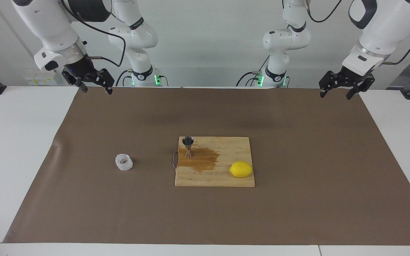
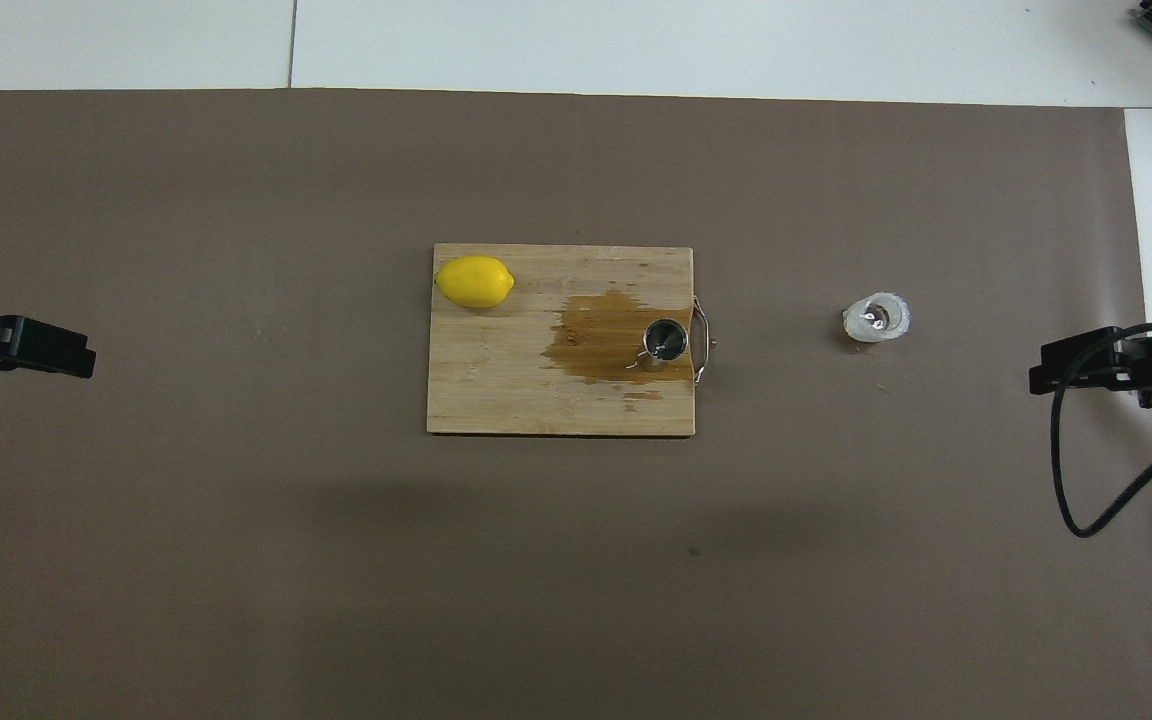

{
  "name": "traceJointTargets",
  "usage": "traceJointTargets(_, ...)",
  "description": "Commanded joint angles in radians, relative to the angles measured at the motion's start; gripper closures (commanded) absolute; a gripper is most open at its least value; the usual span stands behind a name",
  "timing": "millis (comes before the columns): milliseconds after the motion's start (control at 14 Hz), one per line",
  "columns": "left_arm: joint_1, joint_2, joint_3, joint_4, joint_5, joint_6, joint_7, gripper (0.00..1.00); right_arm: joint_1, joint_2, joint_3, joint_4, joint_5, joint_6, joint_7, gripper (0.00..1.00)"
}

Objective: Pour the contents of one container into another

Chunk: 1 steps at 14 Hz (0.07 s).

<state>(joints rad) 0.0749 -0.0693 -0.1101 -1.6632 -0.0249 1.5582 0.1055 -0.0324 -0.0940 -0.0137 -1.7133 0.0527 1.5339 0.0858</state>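
Cup (image 1: 124, 162) sits upright on the brown mat (image 1: 297, 213), w/ a brownish inside, toward the right arm's end of the tabletop (image 1: 12, 160), well apart from the cutting board (image 1: 226, 179) and abt level w/ the board's middle. Jigger (image 1: 188, 146) stands upright on the board, at the corner nearest the robots on the cup's side, just beside the board's wire handle (image 1: 174, 160). Jigger's foot is in a brown wet patch (image 1: 203, 160) that spreads over that part of the board; mouth faces up, as the overhead view shows (image 2: 666, 340). Lemon (image 1: 241, 169) lies on the same board, toward the left arm's end and farther from the robots than the jigger, clear of the wet patch. Right gripper (image 1: 95, 89) hangs in the air over the mat's edge at the right arm's end; fingers spread, nothing between them, well apart from the cup. Left gripper (image 1: 336, 94) hangs over the mat's other end, fingers also spread, holding nothing, arm waiting. Overhead view: left gripper (image 2: 46, 350) and right gripper (image 2: 1076, 365) show at the mat's two ends, both well away from board and cup (image 2: 876, 318).
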Motion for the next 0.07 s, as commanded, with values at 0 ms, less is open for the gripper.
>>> traceJointTargets(0,0.016,-0.026,-0.01,-0.024,0.013,-0.006,0.0,0.0,-0.001,0.002,0.006,0.007,-0.028,0.006,-0.009,0.0)
